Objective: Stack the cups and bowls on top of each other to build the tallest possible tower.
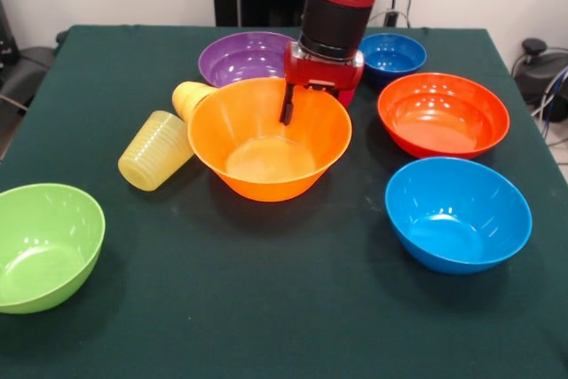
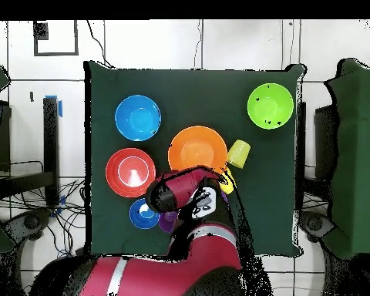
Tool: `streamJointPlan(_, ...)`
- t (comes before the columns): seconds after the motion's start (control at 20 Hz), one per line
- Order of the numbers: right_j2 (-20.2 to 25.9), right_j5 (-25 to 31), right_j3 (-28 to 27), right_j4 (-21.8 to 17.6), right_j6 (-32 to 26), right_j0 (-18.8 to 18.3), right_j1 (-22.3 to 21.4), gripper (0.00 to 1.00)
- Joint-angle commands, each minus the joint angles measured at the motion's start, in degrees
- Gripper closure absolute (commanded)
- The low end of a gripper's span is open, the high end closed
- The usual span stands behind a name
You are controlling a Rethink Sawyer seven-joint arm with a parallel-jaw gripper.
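The large orange-yellow bowl (image 1: 271, 139) stands upright mid-table; it also shows in the overhead view (image 2: 196, 148). My gripper (image 1: 311, 99) hangs at its far rim and reaches partly into it. The arm hides the gripper from above. A ribbed pale yellow cup (image 1: 157, 150) lies on its side left of this bowl. An orange-yellow cup (image 1: 191, 97) lies against the bowl's far left side. The purple bowl (image 1: 241, 58) stands behind. The dark blue bowl (image 1: 391, 55), red-orange bowl (image 1: 443, 114), light blue bowl (image 1: 457, 213) and lime green bowl (image 1: 44, 246) stand apart. Nothing is stacked. The red-pink and purple cups are hidden.
The dark green table (image 1: 266, 308) ends close to the green bowl at the front left. A black chair (image 1: 22, 64) stands off the left side. In the overhead view my arm (image 2: 192, 193) covers the purple bowl and part of the dark blue bowl (image 2: 142, 214).
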Motion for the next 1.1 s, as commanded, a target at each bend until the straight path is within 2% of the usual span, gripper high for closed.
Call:
streamJointPlan(0.05, 9.75, 5.82, 4.93, 1.24, -1.88, -3.66, -2.89, 0.0)
streamJointPlan(0.6, 13.17, 12.1, 6.81, 0.42, -5.83, -6.48, -8.79, 0.0)
streamJointPlan(1.1, 15.93, 10.4, 7.09, -1.96, -5.74, -9.5, -7.37, 0.0)
